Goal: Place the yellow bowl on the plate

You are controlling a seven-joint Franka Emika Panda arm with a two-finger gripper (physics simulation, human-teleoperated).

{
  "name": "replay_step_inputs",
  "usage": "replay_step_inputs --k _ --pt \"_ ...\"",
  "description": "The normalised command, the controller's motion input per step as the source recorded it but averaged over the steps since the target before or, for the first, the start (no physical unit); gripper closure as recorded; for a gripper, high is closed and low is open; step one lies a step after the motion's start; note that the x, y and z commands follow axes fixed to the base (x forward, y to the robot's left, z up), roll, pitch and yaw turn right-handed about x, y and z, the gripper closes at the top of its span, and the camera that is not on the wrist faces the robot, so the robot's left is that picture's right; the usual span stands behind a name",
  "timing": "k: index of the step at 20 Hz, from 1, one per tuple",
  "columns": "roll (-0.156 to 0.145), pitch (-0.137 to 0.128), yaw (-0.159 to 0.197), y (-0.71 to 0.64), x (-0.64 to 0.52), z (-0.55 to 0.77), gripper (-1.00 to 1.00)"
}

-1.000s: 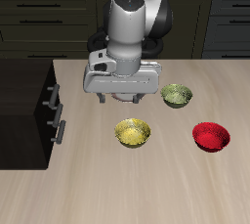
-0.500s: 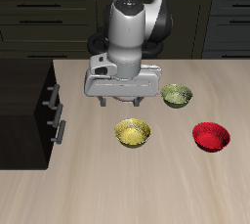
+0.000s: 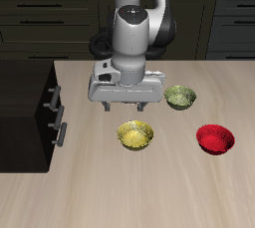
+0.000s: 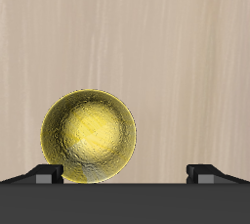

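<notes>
Above the wooden table point(image 3: 90, 197), just behind the yellow bowl point(image 3: 135, 134), hangs the gripper point(image 3: 126, 110), fingers spread wide with nothing between them; both fingertips point(image 4: 46, 173) visible in the wrist view, far apart, one touching the bowl's outline. Sits upright on bare wood, that yellow bowl point(image 4: 88, 137), speckled and glossy inside, nearer the front edge than the arm. Farther back, beside the gripper's body, stands an olive-green bowl point(image 3: 180, 97). Well apart from the yellow one, toward the table's side, rests a red bowl point(image 3: 214, 138). Cannot make out the plate: hidden in both views. On the table, a dark cabinet point(image 3: 30, 113) with drawer handles.
</notes>
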Motion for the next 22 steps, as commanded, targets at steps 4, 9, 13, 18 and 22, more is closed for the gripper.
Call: replay_step_inputs --k 4,9,13,18,22 --pt "0.015 0.038 0.001 0.05 -0.01 -0.26 -1.0" --pt "-0.016 0.019 -0.014 -0.05 0.0 -0.1 -1.0" --pt "-0.036 -0.017 0.016 -0.04 -0.07 -0.16 -1.0" --pt "0.005 0.003 -0.008 -0.07 0.06 -0.13 -1.0" --pt "-0.003 0.013 0.002 -0.05 0.0 -0.18 -1.0"
